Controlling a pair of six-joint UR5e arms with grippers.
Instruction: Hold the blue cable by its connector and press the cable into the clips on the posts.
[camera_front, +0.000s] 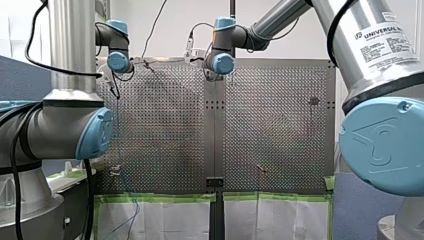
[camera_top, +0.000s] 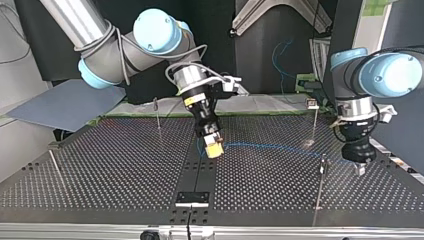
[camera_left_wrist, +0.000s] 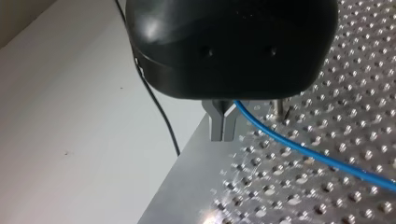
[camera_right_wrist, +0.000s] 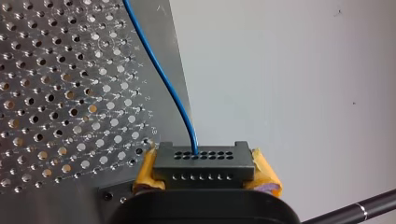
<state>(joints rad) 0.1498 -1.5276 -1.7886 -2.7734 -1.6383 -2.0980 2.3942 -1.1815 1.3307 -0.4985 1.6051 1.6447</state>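
Observation:
My right gripper (camera_right_wrist: 205, 171) has its yellow pads (camera_right_wrist: 145, 171) shut on a dark grey connector block (camera_right_wrist: 204, 159). The blue cable (camera_right_wrist: 161, 74) leaves a hole in that block and runs out over the perforated table. In the top view my right gripper (camera_top: 214, 148) hangs tilted over the table's middle seam. From it the blue cable (camera_top: 272, 147) runs low across the plate toward my left gripper (camera_top: 360, 167) at the view's right. In the left wrist view, the metal fingers (camera_left_wrist: 217, 126) of my left gripper (camera_left_wrist: 223, 136) are together, and the cable (camera_left_wrist: 299, 148) comes out beside them.
Thin posts stand on the plate in the top view: one with a clip (camera_top: 313, 104) at the back right, one (camera_top: 322, 172) beside my left gripper, one (camera_top: 157, 114) at the back left and a leaning one (camera_top: 56, 167) at the left. A black bracket (camera_top: 192, 198) sits at the near edge.

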